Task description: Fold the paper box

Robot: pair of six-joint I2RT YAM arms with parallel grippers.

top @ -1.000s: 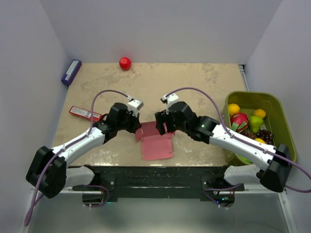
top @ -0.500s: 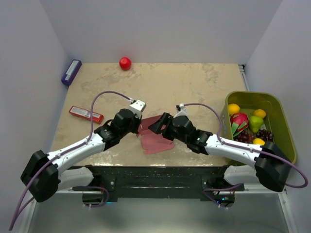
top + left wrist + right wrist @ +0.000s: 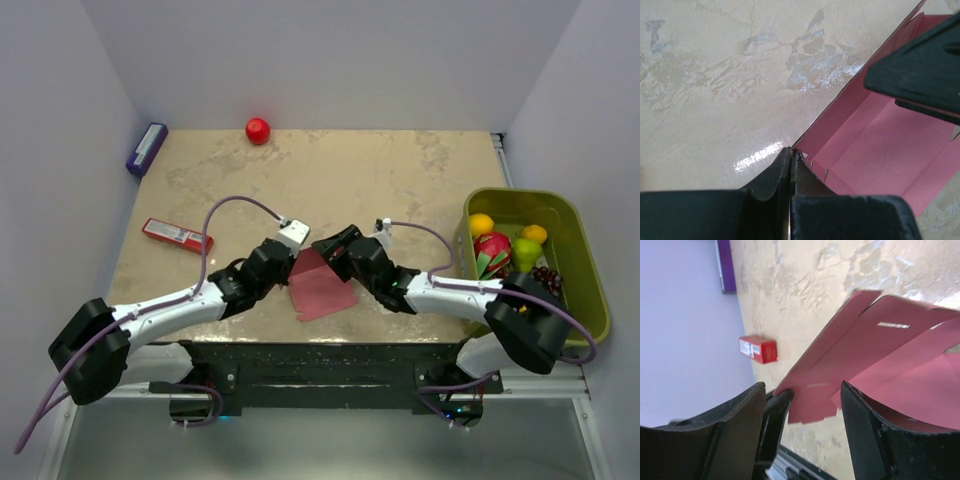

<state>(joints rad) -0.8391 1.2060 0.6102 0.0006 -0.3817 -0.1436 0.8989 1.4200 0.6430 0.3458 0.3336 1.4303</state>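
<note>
The pink paper box [image 3: 322, 288] lies near the table's front edge, its far side lifted up between my two grippers. My left gripper [image 3: 291, 262] pinches the card's left edge. In the left wrist view its jaws [image 3: 791, 153] are closed on the corner of the box [image 3: 880, 145], whose inside faces the camera. My right gripper [image 3: 337, 249] is open at the box's far right side. In the right wrist view its jaws [image 3: 802, 387] stand wide apart, with the tabbed pink sheet [image 3: 880, 355] beyond them. One right finger [image 3: 920, 75] reaches over the box.
A narrow red packet [image 3: 177, 235] lies at the left, also in the right wrist view [image 3: 757, 349]. A purple box [image 3: 146, 148] sits at the far left corner and a red ball [image 3: 258, 130] at the back. A green bin [image 3: 585, 270] with fruit stands at the right.
The right gripper has come down and closer to the left one over the box. The sheet's far side is still raised, and the left gripper is still closed on its edge.
</note>
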